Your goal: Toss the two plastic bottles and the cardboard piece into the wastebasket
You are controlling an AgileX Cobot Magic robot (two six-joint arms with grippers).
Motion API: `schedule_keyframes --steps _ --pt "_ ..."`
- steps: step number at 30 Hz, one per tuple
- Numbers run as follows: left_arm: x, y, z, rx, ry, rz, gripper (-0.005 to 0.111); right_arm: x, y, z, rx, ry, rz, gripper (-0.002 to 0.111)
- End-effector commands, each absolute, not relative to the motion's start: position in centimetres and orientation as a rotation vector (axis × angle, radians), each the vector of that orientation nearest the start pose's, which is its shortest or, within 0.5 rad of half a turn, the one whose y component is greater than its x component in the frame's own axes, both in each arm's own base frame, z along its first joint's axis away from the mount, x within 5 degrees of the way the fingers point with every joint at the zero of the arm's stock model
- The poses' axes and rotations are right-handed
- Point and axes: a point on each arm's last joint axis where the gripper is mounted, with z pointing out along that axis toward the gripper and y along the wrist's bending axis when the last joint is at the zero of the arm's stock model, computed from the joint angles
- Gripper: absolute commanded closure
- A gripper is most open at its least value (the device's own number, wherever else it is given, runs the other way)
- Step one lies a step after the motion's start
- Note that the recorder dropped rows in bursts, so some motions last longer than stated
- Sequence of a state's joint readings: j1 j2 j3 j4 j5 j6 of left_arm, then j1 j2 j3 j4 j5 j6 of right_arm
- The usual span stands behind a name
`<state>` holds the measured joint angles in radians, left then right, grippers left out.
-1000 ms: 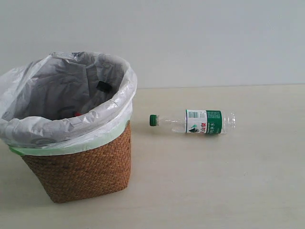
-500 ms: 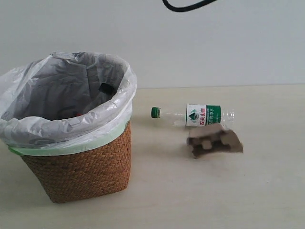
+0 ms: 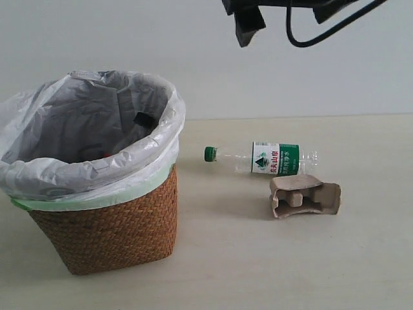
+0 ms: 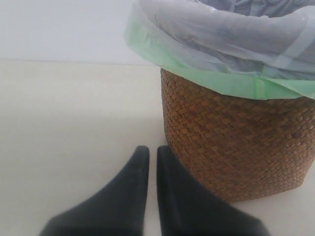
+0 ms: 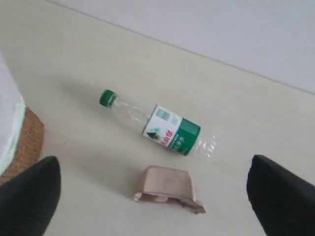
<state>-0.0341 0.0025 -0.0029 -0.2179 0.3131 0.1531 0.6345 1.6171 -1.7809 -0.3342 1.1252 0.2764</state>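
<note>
The wastebasket (image 3: 106, 226), brown wicker with a white bag liner, stands at the left. Inside it show a black cap (image 3: 142, 118) and a bit of red, part of the black-capped bottle. The green-capped bottle (image 3: 261, 159) lies on its side on the table to the right of the basket. Just in front of it rests the grey-brown cardboard piece (image 3: 303, 196). My right gripper (image 3: 287, 16) hangs high above both, open wide and empty; its wrist view shows the bottle (image 5: 170, 130) and the cardboard (image 5: 167, 189) below. My left gripper (image 4: 149, 152) is shut and empty, low beside the wastebasket (image 4: 236, 142).
The pale table (image 3: 271, 258) runs back to a plain light wall. A black cable (image 3: 303, 39) loops down from the right arm at the top of the exterior view.
The cardboard piece has dropped onto the table and come to rest in front of the green-capped bottle, which shifted slightly. The right gripper has come into view at the top.
</note>
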Motion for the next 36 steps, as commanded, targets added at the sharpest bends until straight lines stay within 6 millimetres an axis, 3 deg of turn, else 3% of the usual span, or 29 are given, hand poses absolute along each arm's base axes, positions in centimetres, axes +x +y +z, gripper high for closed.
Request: schedule_keyframes --steps 1,4,14,19,26,31,34,36 --pt "5.4 -0.8 18.6 0.020 1.788 -0.125 0.101 29.7 17.3 41.6 -0.403 2.395 -0.132 0.016" --pt "5.4 -0.8 18.6 0.020 1.788 -0.125 0.101 30.4 17.5 40.1 -0.424 2.421 -0.194 0.016" --pt "5.4 -0.8 18.6 0.020 1.788 -0.125 0.101 32.7 18.5 32.0 -0.546 2.581 -0.426 0.016" --pt "5.4 -0.8 18.6 0.020 1.788 -0.125 0.101 34.5 18.0 28.7 -0.528 2.662 -0.495 0.016" --pt "5.4 -0.8 18.6 0.020 1.788 -0.125 0.101 35.6 18.0 26.4 -0.579 2.684 -0.582 0.016" --pt "5.4 -0.8 18.6 0.020 1.788 -0.125 0.101 36.1 18.4 24.5 -0.769 2.706 -0.621 0.017" --pt "5.4 -0.8 18.6 0.020 1.788 -0.125 0.101 35.9 18.6 23.5 -0.903 2.727 -0.608 0.025" --pt "5.4 -0.8 18.6 0.020 1.788 -0.125 0.101 35.7 18.6 22.9 -0.989 2.729 -0.619 0.038"
